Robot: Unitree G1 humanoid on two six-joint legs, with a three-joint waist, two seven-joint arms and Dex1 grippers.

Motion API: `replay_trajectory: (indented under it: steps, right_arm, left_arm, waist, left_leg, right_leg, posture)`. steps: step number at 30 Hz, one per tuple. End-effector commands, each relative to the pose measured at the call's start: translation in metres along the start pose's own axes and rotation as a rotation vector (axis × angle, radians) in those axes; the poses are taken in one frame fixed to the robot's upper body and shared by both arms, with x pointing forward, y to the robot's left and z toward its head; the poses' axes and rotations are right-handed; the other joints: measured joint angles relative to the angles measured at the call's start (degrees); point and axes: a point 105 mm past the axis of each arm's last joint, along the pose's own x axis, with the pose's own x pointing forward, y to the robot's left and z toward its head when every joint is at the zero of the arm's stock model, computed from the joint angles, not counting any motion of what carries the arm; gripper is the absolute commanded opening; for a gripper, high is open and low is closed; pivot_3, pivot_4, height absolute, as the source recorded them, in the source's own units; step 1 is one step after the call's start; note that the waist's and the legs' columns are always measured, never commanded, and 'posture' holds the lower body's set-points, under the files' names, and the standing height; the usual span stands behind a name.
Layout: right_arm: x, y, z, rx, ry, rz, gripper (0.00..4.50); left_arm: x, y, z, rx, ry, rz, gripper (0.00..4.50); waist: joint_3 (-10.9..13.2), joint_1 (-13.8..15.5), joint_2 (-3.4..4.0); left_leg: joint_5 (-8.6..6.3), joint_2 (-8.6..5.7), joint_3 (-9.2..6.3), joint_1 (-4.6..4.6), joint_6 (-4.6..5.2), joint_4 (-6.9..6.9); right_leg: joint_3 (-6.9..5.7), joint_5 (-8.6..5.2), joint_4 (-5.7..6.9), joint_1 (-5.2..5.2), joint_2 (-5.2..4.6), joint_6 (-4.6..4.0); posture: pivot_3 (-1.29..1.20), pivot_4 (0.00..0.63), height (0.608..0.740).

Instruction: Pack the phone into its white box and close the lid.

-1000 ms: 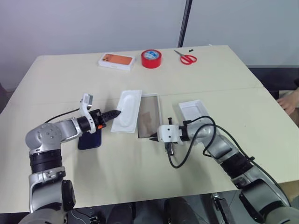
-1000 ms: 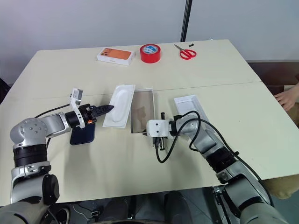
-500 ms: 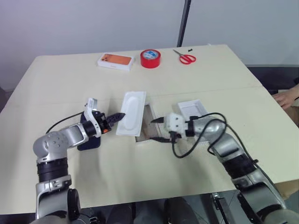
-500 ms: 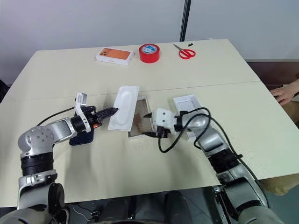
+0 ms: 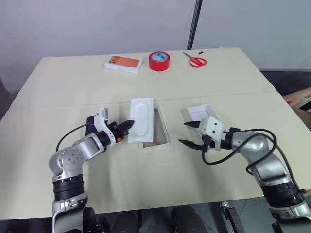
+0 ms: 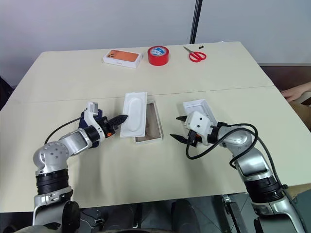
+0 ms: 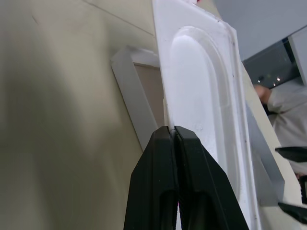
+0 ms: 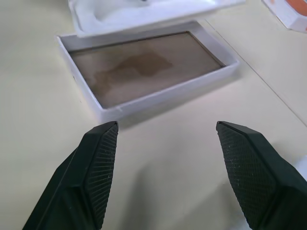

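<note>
Your left gripper [image 7: 173, 132] is pinching the edge of a moulded white insert [image 5: 141, 119] with a rounded oval recess, tilted over the box [image 8: 148, 72], a shallow white cardboard tray with a shiny brownish floor. Your right gripper [image 5: 188, 133] is spread, just beside it. The lid [image 5: 200, 112] lies behind; the glossy phone [image 5: 90, 121] lies by your left wrist. No writing is legible.
</note>
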Motion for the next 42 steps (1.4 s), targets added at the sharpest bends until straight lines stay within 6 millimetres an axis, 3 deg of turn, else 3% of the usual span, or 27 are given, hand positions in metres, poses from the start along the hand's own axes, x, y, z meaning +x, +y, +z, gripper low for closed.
replay_trajectory:
  steps: [1, 3, 4, 7, 11, 18, 21, 26, 29, 34, 38, 42]
  right_arm:
    - [-0.001, -0.003, 0.012, -0.045, -0.032, -0.02, 3.4]
    - [-0.001, -0.004, 0.012, -0.044, -0.031, -0.022, 3.4]
    - [-0.002, -0.004, 0.011, -0.042, -0.031, -0.024, 3.44]
    - [-0.002, -0.005, 0.012, -0.04, -0.035, -0.031, 3.46]
    - [-0.004, -0.008, 0.011, -0.038, -0.036, -0.037, 3.46]
    - [0.004, -0.022, 0.034, 0.033, -0.148, -0.098, 3.46]
    - [0.015, -0.026, 0.05, 0.051, -0.21, -0.127, 2.61]
    - [0.051, -0.013, 0.068, 0.028, -0.232, -0.099, 0.1]
    - [0.075, -0.004, 0.067, -0.011, -0.19, -0.067, 0.04]
    - [0.094, -0.003, 0.061, 0.054, -0.15, -0.091, 0.04]
    - [0.111, 0.014, 0.048, -0.055, -0.051, -0.042, 0.04]
    - [0.119, 0.027, 0.028, -0.173, 0.053, 0.028, 0.04]
  left_arm:
    - [-0.002, -0.011, 0.003, 0.011, -0.053, -0.01, 0.0]
    - [-0.003, -0.014, 0.0, 0.004, -0.052, -0.016, 0.0]
    - [-0.002, -0.015, -0.003, -0.003, -0.049, -0.015, 0.31]
    - [-0.002, -0.021, -0.008, -0.051, -0.046, -0.054, 1.49]
    - [-0.005, -0.016, -0.004, -0.023, -0.046, -0.021, 3.43]
    - [-0.017, -0.02, 0.02, 0.03, -0.079, -0.104, 3.43]
    - [-0.027, -0.013, 0.041, 0.152, -0.122, -0.099, 3.47]
    - [-0.046, 0.013, 0.068, 0.383, -0.126, -0.046, 3.47]
    - [-0.067, 0.017, 0.076, 0.525, -0.134, -0.118, 3.47]
    - [-0.102, 0.027, 0.075, 0.552, -0.056, -0.206, 3.47]
    - [-0.113, 0.04, 0.074, 0.572, -0.029, -0.171, 3.47]
    - [-0.112, 0.042, 0.069, 0.584, -0.041, -0.154, 3.47]
  waist:
    - [0.0, 0.0, 0.0]
    - [0.0, 0.0, 0.0]
    - [0.0, 0.0, 0.0]
    - [0.0, 0.0, 0.0]
    - [0.0, 0.0, 0.0]
    - [0.0, -0.1, -0.01]
    - [0.0, -0.3, 0.0]
    - [0.0, -0.4, 0.02]
    - [0.0, -0.4, 0.02]
    - [0.0, -0.3, 0.06]
    - [0.0, -0.4, 0.06]
    - [0.0, -0.8, 0.06]
  left_leg:
    - [0.0, 0.0, 0.0, 0.0, 0.0, 0.0]
    - [0.0, 0.0, 0.0, 0.0, 0.0, 0.0]
    - [0.0, 0.0, 0.0, 0.0, 0.0, 0.0]
    - [0.0, 0.0, 0.0, 0.0, 0.0, 0.0]
    - [0.0, -0.01, -0.01, 0.0, 0.0, 0.0]
    - [0.0, -0.01, -0.02, 0.0, 0.0, 0.0]
    - [0.01, -0.01, -0.01, 0.01, -0.01, -0.03]
    - [0.03, -0.04, -0.02, 0.02, -0.05, -0.08]
    - [0.03, -0.05, -0.01, 0.01, -0.05, -0.12]
    - [0.03, -0.01, -0.01, -0.01, -0.06, -0.16]
    - [0.03, -0.01, -0.03, -0.01, -0.05, -0.16]
    - [0.02, -0.03, -0.01, 0.0, -0.04, -0.18]
  right_leg:
    - [0.0, 0.0, 0.0, 0.0, 0.0, 0.0]
    - [0.0, 0.0, 0.0, 0.01, 0.0, 0.0]
    - [0.0, 0.0, -0.01, 0.01, 0.0, 0.0]
    - [0.0, 0.0, -0.01, 0.01, 0.01, 0.0]
    - [0.0, 0.0, -0.01, 0.02, 0.01, 0.0]
    - [-0.01, 0.0, -0.01, 0.01, 0.05, 0.0]
    - [-0.01, 0.0, -0.01, -0.02, 0.07, 0.0]
    - [-0.01, 0.0, -0.02, -0.05, 0.11, -0.01]
    - [-0.01, 0.0, -0.03, -0.09, 0.1, -0.01]
    - [-0.02, 0.0, -0.05, -0.11, 0.05, -0.02]
    - [-0.02, -0.01, -0.03, -0.11, 0.06, -0.02]
    - [-0.01, -0.01, 0.03, -0.16, 0.11, -0.02]
  posture:
    - [0.0, 0.15, 0.74]
    - [0.0, 0.15, 0.74]
    - [0.0, 0.15, 0.74]
    - [0.0, 0.15, 0.74]
    - [0.0, 0.15, 0.74]
    - [0.0, 0.15, 0.74]
    - [0.0, 0.15, 0.74]
    - [0.0, 0.15, 0.74]
    - [0.0, 0.15, 0.74]
    - [0.0, 0.15, 0.74]
    - [0.0, 0.15, 0.74]
    - [0.0, 0.15, 0.74]
